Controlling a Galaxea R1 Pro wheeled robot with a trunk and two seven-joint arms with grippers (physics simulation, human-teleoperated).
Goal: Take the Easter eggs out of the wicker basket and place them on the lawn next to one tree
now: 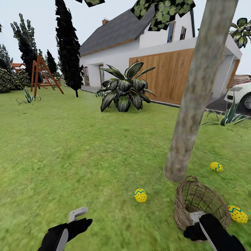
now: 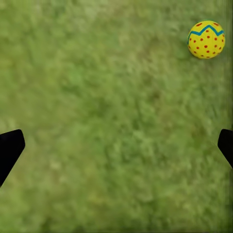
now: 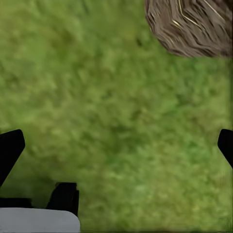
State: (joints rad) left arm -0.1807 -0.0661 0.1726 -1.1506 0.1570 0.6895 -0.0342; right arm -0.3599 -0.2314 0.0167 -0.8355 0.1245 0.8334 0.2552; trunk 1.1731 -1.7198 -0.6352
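From the head view, three eggs lie on the lawn [image 1: 87, 146] around the foot of the tree [image 1: 195, 104]: one egg [image 1: 141, 195] to the left of the trunk, a second egg [image 1: 216, 167] to its right and a little behind, and a third egg [image 1: 237, 214] just beside the basket [image 1: 198, 205], which sits tipped on the grass right in front of the trunk. What I can see of the basket's inside looks empty, though the near wall hides part of the bottom, so I wouldn't swear to it. The left gripper [image 1: 75, 223] hangs low over bare grass, holding nothing; the right gripper [image 1: 199, 223] is down at the basket's near rim, and whether it touches the wicker I can't tell. In the left wrist view the two dark fingertips [image 2: 10, 148] stand wide apart over grass, with one egg [image 2: 206, 39] lying well off from them. In the right wrist view the fingertips [image 3: 10, 148] are likewise spread, nothing between them, with the basket [image 3: 191, 26] near the edge. To my eye the placing is done, or all but; the next move is only a check that the basket holds nothing, then drawing both arms clear without knocking an egg
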